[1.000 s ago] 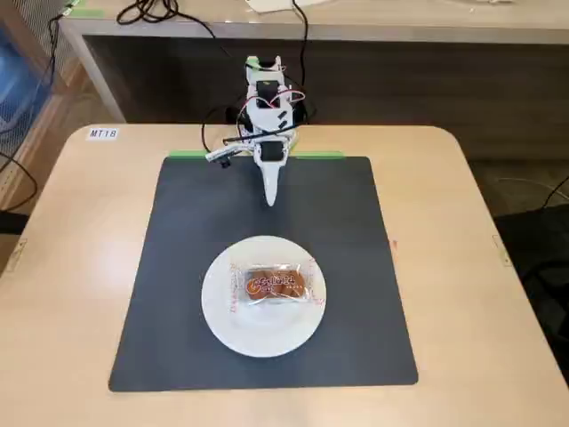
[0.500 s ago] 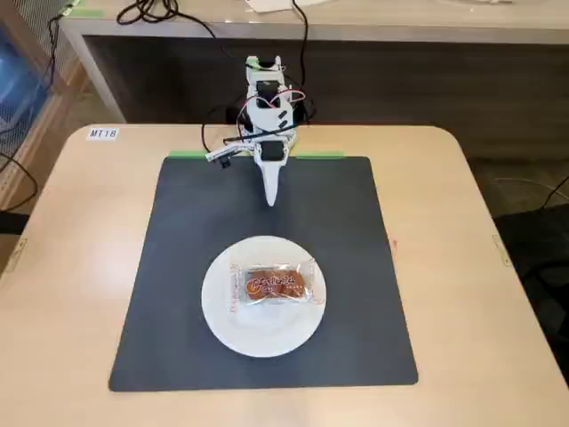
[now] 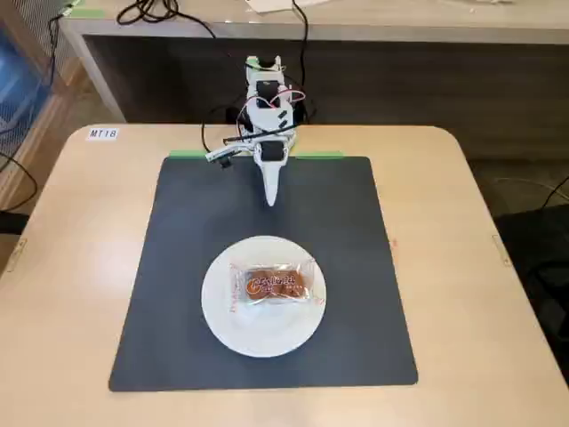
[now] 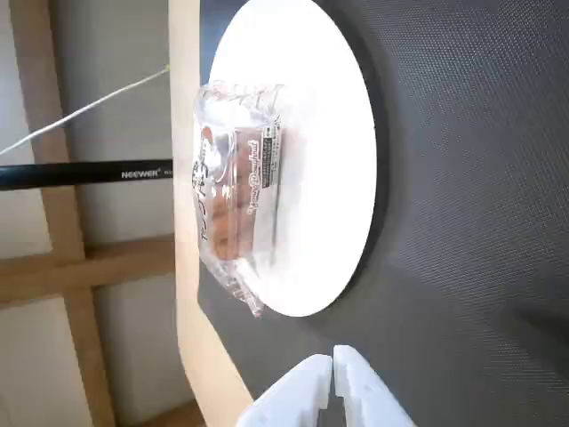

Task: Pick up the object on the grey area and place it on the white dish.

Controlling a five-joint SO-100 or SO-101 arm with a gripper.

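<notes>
On dish (image 3: pixel 222 311) — packet (image 3: pixel 274 286), apart from gripper (image 3: pixel 271 197)

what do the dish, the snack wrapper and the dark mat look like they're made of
Dish: smooth white, faint sheen, thin rim; ceramic or melamine, can't tell which.
Wrapper: clear glossy plastic film, crinkled with glare, brown snack visible through it.
Mat: dark grey, matte, with a fine woven or dimpled texture in the wrist view; probably rubber or fabric-faced foam.

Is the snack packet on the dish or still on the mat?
On the dish: the snack packet lies flat within the white dish rim, and the shut gripper is clear of it.
</notes>
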